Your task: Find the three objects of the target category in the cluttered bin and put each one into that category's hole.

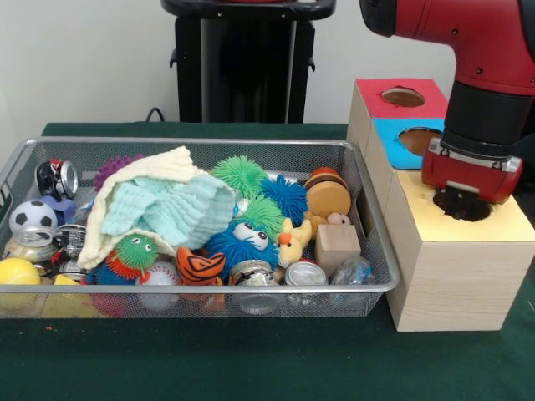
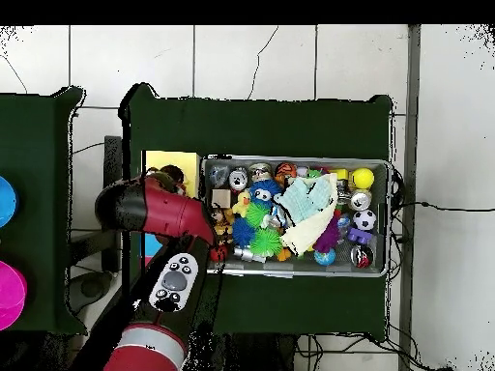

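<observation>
The wire-mesh bin (image 1: pixel 192 288) stands on the green table, full of toys and cans; it also shows in the overhead view (image 2: pixel 295 274). No polka-dot cloth shows in either view. The pale wooden box with the yellow top (image 1: pixel 512 224) stands right of the bin. My gripper (image 1: pixel 461 200) points straight down over the round hole (image 1: pixel 478 214) in that top, with its lower end dark inside the opening. Nothing shows in its grasp. In the overhead view the arm covers the gripper (image 2: pixel 170 178) beside the yellow top (image 2: pixel 164 160).
A cream waffle cloth (image 1: pixel 155 171) and a mint-green waffle cloth (image 1: pixel 180 207) lie heaped in the bin's middle among spiky balls, cans, a wooden block (image 1: pixel 337 246) and a toy duck. The blue-topped hole (image 1: pixel 418 139) and red-topped hole (image 1: pixel 403 96) lie behind the yellow one.
</observation>
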You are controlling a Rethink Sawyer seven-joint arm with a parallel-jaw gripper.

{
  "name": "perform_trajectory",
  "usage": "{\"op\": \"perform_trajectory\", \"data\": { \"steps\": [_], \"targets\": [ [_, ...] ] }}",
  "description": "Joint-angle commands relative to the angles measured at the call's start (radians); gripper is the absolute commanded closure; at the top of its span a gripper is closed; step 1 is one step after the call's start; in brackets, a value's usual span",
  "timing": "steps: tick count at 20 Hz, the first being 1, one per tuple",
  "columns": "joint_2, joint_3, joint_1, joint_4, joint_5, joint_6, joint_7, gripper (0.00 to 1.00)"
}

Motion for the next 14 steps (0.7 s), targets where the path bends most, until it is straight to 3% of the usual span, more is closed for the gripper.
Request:
{"op": "perform_trajectory", "data": {
  "steps": [1, 6, 14],
  "targets": [
    [0.137, 0.175, -0.064, 0.017, 0.007, -0.093, 0.169, 1.0],
    [0.143, 0.167, -0.064, 0.008, -0.011, -0.153, 0.167, 1.0],
    [0.187, 0.075, -0.014, -0.024, -0.004, -0.196, 0.194, 1.0]
  ]
}}
